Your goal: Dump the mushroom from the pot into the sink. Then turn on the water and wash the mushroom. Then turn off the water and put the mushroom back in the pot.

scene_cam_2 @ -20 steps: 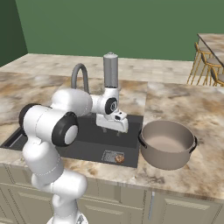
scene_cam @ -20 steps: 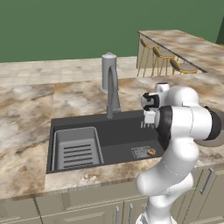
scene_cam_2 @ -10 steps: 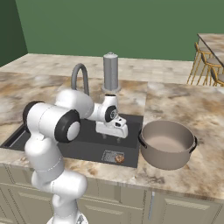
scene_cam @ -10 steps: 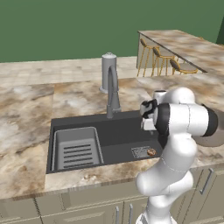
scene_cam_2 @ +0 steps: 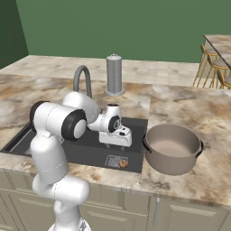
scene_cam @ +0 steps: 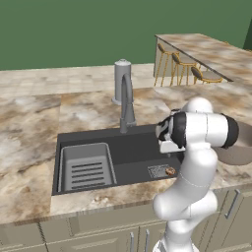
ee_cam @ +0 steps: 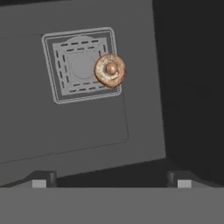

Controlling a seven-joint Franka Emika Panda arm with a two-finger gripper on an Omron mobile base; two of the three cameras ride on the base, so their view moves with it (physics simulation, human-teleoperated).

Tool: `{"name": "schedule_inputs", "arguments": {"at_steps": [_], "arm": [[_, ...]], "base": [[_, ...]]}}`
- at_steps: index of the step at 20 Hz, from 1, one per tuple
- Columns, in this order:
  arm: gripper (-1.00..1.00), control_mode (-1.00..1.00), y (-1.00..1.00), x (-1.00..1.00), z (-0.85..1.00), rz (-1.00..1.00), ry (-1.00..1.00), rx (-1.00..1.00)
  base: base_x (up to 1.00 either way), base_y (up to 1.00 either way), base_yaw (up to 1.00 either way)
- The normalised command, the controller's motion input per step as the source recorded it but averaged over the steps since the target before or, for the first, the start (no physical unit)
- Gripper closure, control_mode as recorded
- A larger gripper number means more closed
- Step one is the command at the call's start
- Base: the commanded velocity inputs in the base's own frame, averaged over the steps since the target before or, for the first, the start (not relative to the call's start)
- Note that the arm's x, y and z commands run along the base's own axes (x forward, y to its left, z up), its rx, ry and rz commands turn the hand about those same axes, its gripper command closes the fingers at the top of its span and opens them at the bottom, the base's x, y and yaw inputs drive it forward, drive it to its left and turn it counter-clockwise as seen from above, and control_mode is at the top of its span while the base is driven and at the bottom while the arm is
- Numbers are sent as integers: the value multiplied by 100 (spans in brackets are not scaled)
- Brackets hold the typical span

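Jaws: my gripper [ee_cam: 111,177] stands wide open, holding nothing.
Mushroom [ee_cam: 110,70]: on the drain grate's [ee_cam: 81,64] edge, sink [scene_cam: 138,150] floor, bare floor around.
Pot [scene_cam_2: 173,148]: upright on the counter, right of the sink; hand view lacks it.

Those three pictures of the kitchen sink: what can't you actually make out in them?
- Pot: in the left base view the arm covers most of it.
- Faucet: in the right base view the arm hides its base.
- Mushroom: whether it is wet is too small to tell; it lies on the edge of the drain grate in the sink.
- Gripper: open, just the fingertips show in the hand view.
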Motion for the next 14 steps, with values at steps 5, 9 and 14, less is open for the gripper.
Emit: {"name": "schedule_inputs", "arguments": {"at_steps": [5, 9, 14], "arm": [[-100, -100, 0, 17, -20, 8, 0, 0], [-100, -100, -3, 15, -18, 8, 0, 0], [-100, -100, -13, 3, -22, 5, -1, 1]], "base": [[0, 0, 0], [0, 0, 0], [0, 0, 0]]}}
